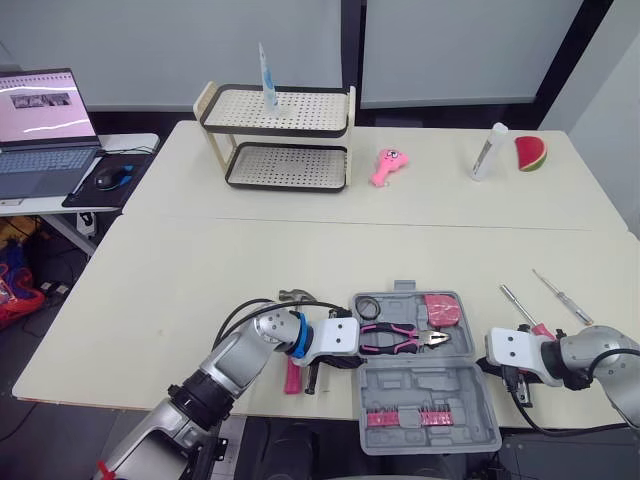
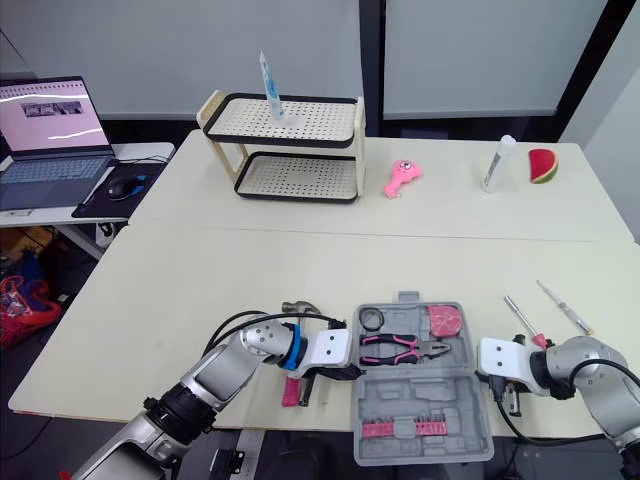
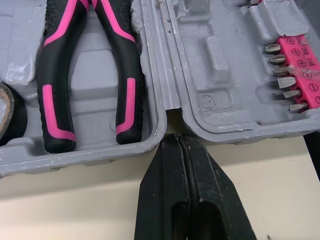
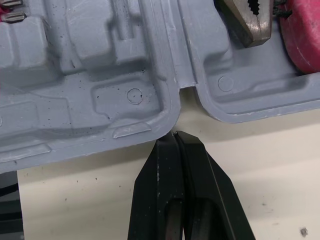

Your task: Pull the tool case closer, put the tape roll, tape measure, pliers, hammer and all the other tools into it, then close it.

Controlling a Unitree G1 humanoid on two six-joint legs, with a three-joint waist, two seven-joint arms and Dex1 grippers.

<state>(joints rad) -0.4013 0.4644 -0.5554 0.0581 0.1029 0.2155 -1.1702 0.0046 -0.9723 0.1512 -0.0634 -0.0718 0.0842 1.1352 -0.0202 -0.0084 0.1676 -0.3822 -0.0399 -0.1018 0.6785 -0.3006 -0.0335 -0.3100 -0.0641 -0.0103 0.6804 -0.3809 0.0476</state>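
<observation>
Lying open: grey tool case [image 1: 432,386], pliers [image 1: 395,338] inside.

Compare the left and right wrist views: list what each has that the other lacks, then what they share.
Left wrist view: the handles of the black-and-pink pliers and the edge of the black tape roll. Right wrist view: the pliers' metal nose and the pink tape measure. Shared: the open grey plastic tool case at its hinge notch, the cream tabletop, and a shut hand at the case's edge: left hand, right hand.
</observation>
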